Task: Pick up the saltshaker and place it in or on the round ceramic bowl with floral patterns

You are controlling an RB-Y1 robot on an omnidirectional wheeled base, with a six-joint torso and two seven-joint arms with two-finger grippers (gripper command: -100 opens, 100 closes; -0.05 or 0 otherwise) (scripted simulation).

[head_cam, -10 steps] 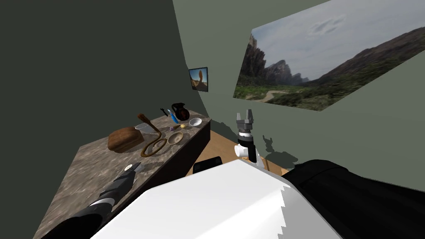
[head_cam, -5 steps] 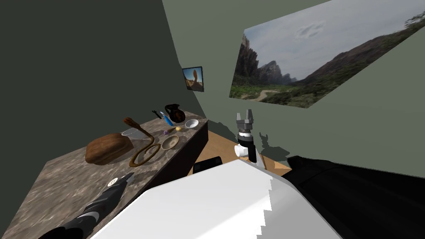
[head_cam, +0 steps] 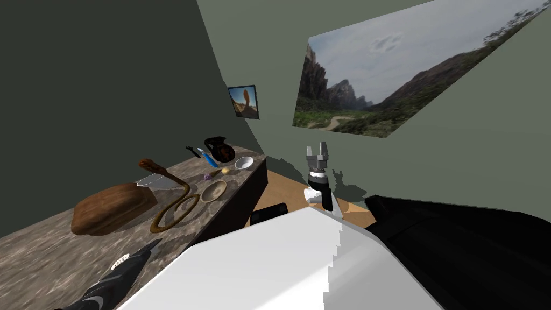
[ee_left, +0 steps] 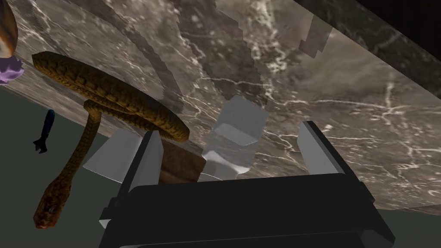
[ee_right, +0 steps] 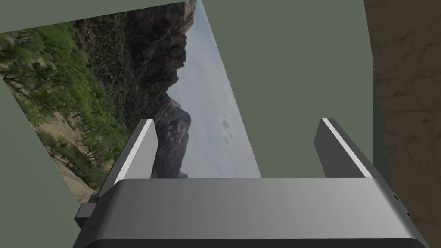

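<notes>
The saltshaker [ee_left: 236, 137], a see-through grey body with a lighter cap, stands on the marble counter [head_cam: 48, 253] between the fingers of my left gripper [ee_left: 229, 129]. The gripper is open and neither finger touches the shaker. In the head view the shaker's white dotted cap [head_cam: 119, 262] shows over my left forearm, behind the left gripper [head_cam: 155, 245] near the counter's front edge. A shallow beige bowl [head_cam: 213, 190] and a small white bowl [head_cam: 244, 162] sit farther along; I cannot make out a pattern on either. My right gripper [head_cam: 317, 146] is raised beside the counter's end, open and empty.
A coiled brown snake figure [head_cam: 173, 209] lies between my left gripper and the beige bowl. A brown loaf [head_cam: 110, 209] and a clear object [head_cam: 155, 181] sit behind it. A black jug [head_cam: 218, 149], a blue tool [head_cam: 207, 157] and small bits crowd the far end.
My view has swung, so the counter and its things now sit lower and further left. The shaker's cap has slid from beside my left fingertips to further back along the forearm.
</notes>
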